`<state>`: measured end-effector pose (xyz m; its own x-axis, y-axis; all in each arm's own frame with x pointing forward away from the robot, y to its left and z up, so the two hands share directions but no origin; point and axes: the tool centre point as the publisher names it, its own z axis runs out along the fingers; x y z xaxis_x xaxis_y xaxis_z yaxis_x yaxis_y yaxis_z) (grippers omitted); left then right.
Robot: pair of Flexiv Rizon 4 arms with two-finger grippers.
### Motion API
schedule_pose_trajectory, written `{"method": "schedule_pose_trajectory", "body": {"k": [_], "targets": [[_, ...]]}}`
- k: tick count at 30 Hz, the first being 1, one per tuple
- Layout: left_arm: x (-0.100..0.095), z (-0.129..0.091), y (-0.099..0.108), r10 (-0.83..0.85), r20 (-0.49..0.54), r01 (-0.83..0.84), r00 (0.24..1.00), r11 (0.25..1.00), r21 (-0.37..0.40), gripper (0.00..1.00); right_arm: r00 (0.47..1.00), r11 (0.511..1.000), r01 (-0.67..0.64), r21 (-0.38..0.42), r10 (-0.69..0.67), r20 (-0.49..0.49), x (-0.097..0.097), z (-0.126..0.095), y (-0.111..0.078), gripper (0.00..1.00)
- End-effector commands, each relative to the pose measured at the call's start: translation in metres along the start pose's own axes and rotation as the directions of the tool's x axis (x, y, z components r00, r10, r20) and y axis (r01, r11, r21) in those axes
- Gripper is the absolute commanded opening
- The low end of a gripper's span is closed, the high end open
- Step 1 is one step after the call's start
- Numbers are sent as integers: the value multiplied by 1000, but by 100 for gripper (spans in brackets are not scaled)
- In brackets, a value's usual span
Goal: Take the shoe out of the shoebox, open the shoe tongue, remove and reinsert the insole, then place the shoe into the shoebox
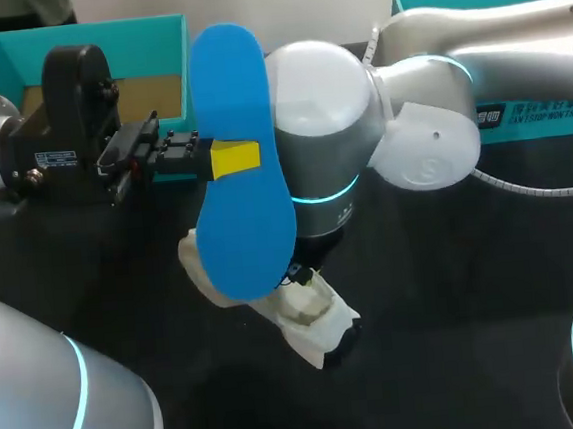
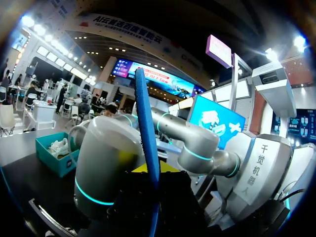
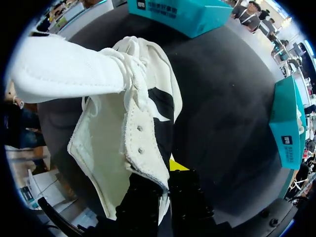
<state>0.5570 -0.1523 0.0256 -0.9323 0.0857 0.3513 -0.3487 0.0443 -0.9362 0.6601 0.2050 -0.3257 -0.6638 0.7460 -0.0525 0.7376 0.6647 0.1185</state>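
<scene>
Holding blue insole [image 1: 237,169] out of the white shoe [image 1: 310,313], raised above the desk [image 1: 444,291].
Left hand [image 1: 216,158] is clamped across the insole's middle, one yellow tip on its near face. The shoe lies on the desk under the insole, tongue folded out. Right hand [image 3: 165,173] is clamped on the shoe's eyelet-side edge. A teal shoebox [image 1: 12,58] stands behind the left arm.
</scene>
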Motion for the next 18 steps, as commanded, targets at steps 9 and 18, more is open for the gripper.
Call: {"method": "schedule_pose_trajectory", "body": {"k": [9,18], "targets": [[0,1,0,0,0,0,1000,1000,-1,0,920,921,-388,16,389,-55,-12,0,-33,0],[0,1,0,0,0,0,1000,1000,-1,0,813,816,-578,10,577,-74,-27,1,-54,0]]}}
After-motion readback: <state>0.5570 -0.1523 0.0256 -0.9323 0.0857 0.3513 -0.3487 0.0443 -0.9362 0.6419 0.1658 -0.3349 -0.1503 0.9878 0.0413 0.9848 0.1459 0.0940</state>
